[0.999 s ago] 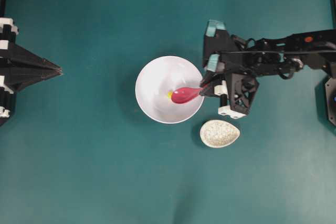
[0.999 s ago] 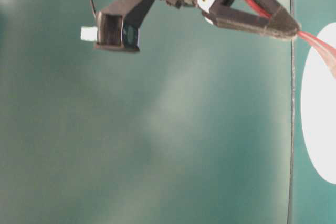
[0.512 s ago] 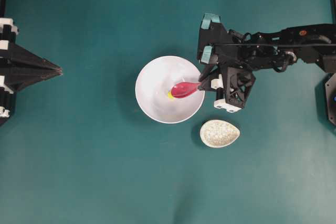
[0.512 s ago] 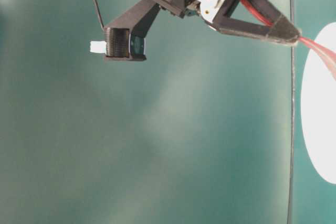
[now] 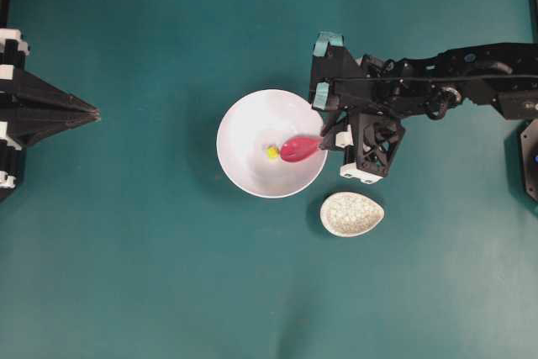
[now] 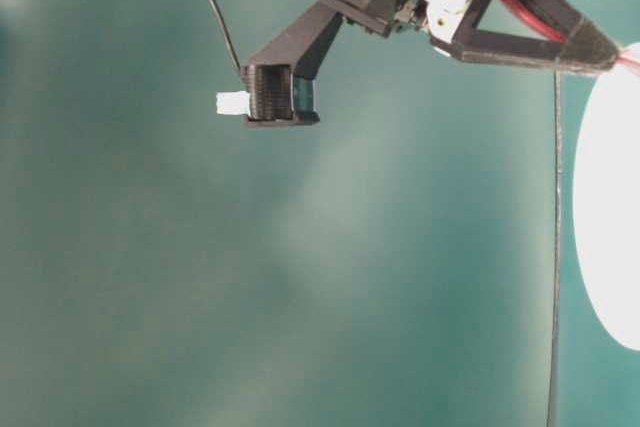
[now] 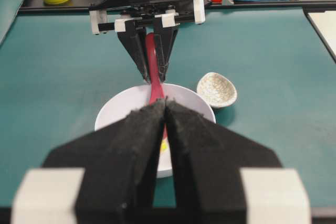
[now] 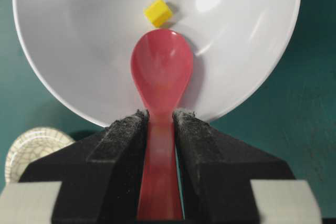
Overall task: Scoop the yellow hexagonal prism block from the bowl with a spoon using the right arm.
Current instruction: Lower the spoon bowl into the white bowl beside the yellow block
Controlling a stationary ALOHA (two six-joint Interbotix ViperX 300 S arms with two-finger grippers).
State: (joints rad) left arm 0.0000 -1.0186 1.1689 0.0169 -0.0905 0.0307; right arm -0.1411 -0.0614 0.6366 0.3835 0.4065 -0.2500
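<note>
Speckled dish (image 5: 351,213) beside bowl (image 5: 244,176), clear of spoon (image 5: 299,148).

The white bowl (image 5: 252,166) is sitting upright near the middle of the green table, round, plain and glossy. The tiny yellow hexagonal prism block (image 5: 272,152) is lying loose on the bowl's floor, just right of centre. The pink-red spoon (image 5: 300,148) is reaching in over the rim at about 3 o'clock, its empty scoop facing up, its tip just beside the block, and its short handle is being pinched between the closed fingers of the right gripper (image 5: 324,142).
</note>
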